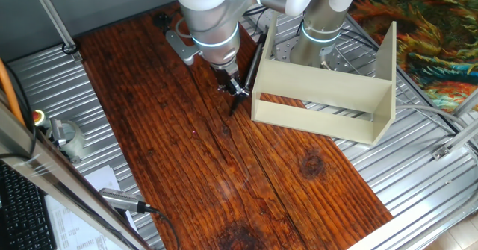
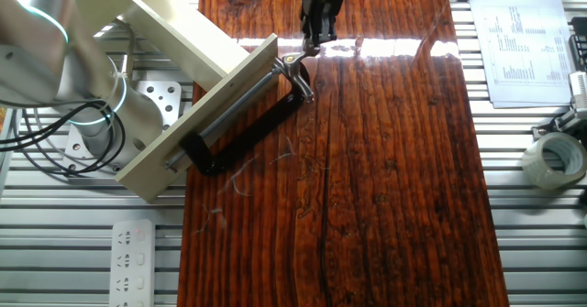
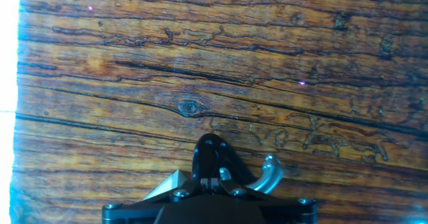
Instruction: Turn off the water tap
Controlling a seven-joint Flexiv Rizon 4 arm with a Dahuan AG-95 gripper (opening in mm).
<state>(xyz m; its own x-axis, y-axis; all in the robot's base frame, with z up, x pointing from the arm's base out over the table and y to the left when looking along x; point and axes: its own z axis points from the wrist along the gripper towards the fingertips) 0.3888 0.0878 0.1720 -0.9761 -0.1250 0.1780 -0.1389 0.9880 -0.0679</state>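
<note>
The water tap (image 2: 292,62) is a small silvery faucet fixed at the end of a beige board by a black C-clamp (image 2: 243,128). In the hand view its curved spout (image 3: 269,173) shows just right of my fingers. My gripper (image 2: 315,39) reaches down onto the tap from the far side of the table, its tips right at the tap's top. In the hand view the dark fingertips (image 3: 210,154) sit together by the clamp's rounded black end, shut at the silvery tap. The gripper (image 1: 236,88) stands beside the beige frame. The tap's lever is hidden under the fingers.
A beige wooden frame (image 1: 321,86) stands on the wooden tabletop (image 1: 224,175) next to the arm's base. A tape roll (image 2: 553,158), printed paper (image 2: 523,41) and a power strip (image 2: 138,261) lie on the metal surround. A metal-tipped tool (image 1: 123,200) lies at the table's left.
</note>
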